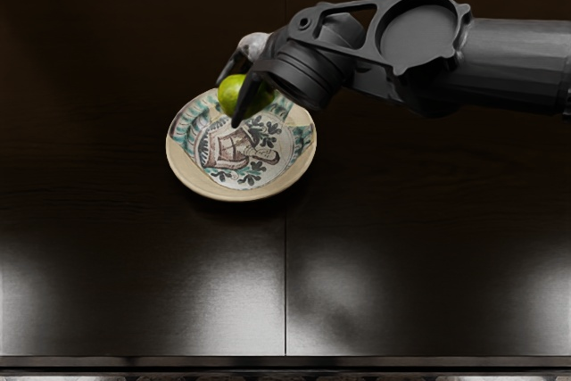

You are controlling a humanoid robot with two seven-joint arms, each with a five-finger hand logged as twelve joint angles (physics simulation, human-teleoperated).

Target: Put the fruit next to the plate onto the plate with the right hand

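A round green fruit, like a lime, is held over the far rim of a painted ceramic plate. The plate is cream with green leaf patterns and a brown figure in the middle. My right hand reaches in from the right edge, its dark fingers curled around the fruit from above and the right. Whether the fruit touches the plate or hangs just above it I cannot tell. The left arm does not show.
The dark, glossy table runs wide around the plate, with a seam down its middle. The bulky black forearm spans the upper right. A brown wall strip lies beyond the table's far edge.
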